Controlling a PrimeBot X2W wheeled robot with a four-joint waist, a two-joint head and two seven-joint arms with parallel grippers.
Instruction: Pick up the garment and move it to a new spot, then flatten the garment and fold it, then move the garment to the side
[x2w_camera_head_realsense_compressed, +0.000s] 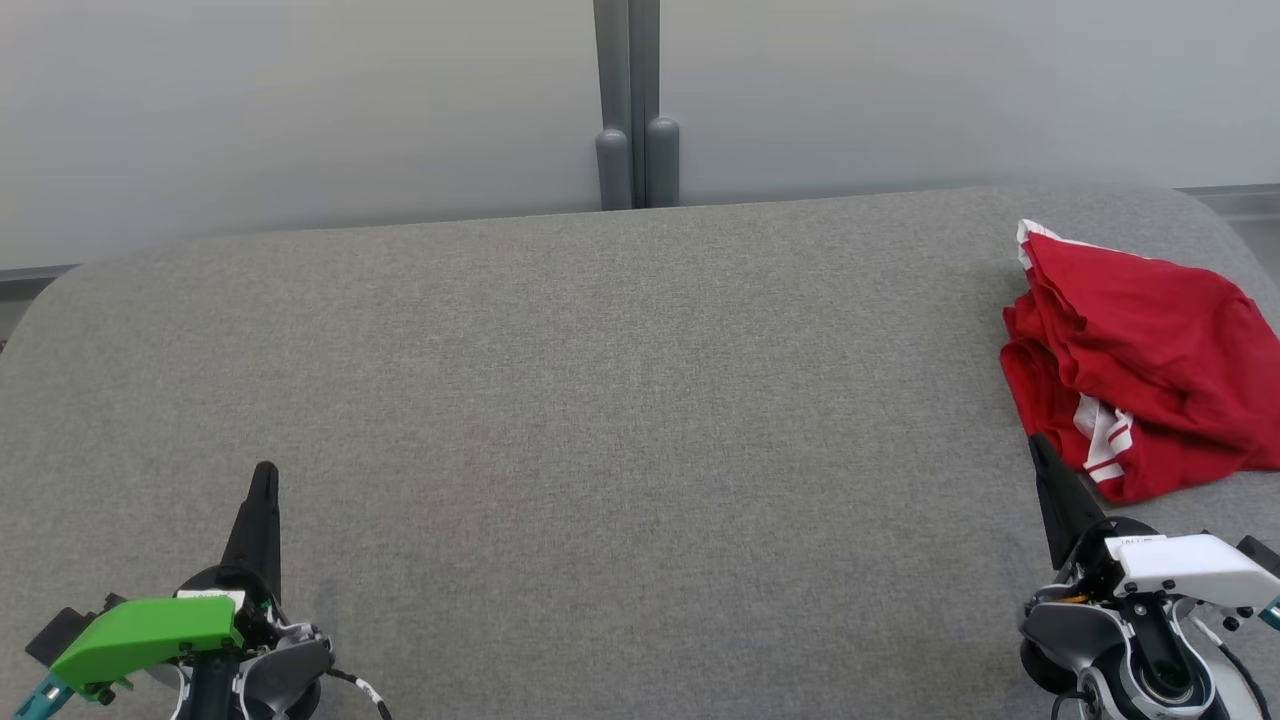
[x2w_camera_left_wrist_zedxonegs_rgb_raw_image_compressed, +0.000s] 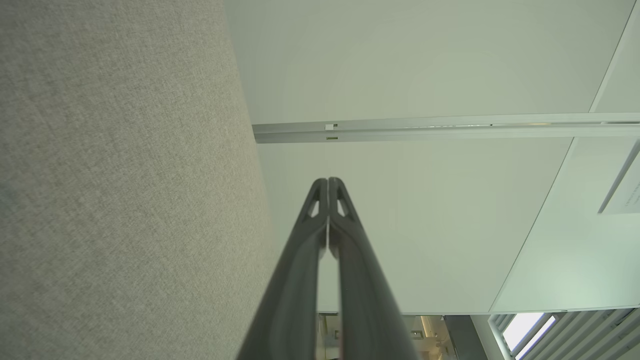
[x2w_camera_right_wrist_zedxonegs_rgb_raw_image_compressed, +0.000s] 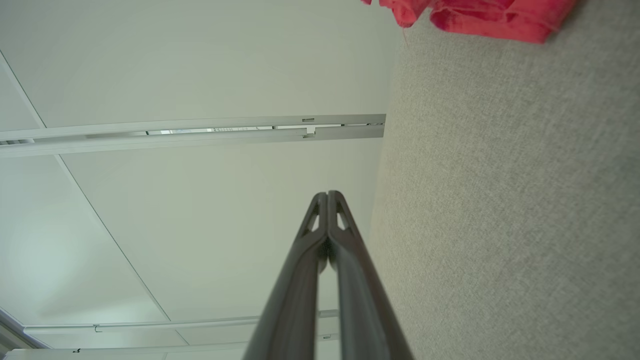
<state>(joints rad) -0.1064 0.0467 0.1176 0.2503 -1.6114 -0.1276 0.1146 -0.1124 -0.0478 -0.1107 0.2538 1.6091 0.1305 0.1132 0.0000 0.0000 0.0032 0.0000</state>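
Garment (x2w_camera_head_realsense_compressed: 1150, 360): red with white stripes, loosely folded in a bundle at the far right of the tabletop (x2w_camera_head_realsense_compressed: 620, 380). Its right side is cut off by the head view's edge, so its kind and full shape are hard to make out.
Garment, right wrist view (x2w_camera_right_wrist_zedxonegs_rgb_raw_image_compressed: 490, 15): a strip of red cloth at the top edge, the rest cut off.
Tabletop: grey woven fabric with rounded far corners. Its near edge runs below the frame.
Left gripper (x2w_camera_head_realsense_compressed: 265, 475): closed, its 2 fingers pressed together on nothing, at the near left and well apart from the garment. It does not touch the tabletop.
Left gripper, own wrist view (x2w_camera_left_wrist_zedxonegs_rgb_raw_image_compressed: 328, 182): tips meet with no gap, fabric along the left side.
Right gripper (x2w_camera_head_realsense_compressed: 1036, 443): closed and empty, its tip just beside the garment's near edge. It does not touch the cloth.
Right gripper, own wrist view (x2w_camera_right_wrist_zedxonegs_rgb_raw_image_compressed: 327, 195): tips together, fabric to the right.
Wrists: green cover (x2w_camera_head_realsense_compressed: 140, 630) on the left, white cover (x2w_camera_head_realsense_compressed: 1190, 565) on the right, both cut off at the bottom edge.
Background: pale wall (x2w_camera_head_realsense_compressed: 300, 100) and a grey post (x2w_camera_head_realsense_compressed: 630, 110) behind the far edge, both soft and blurred.
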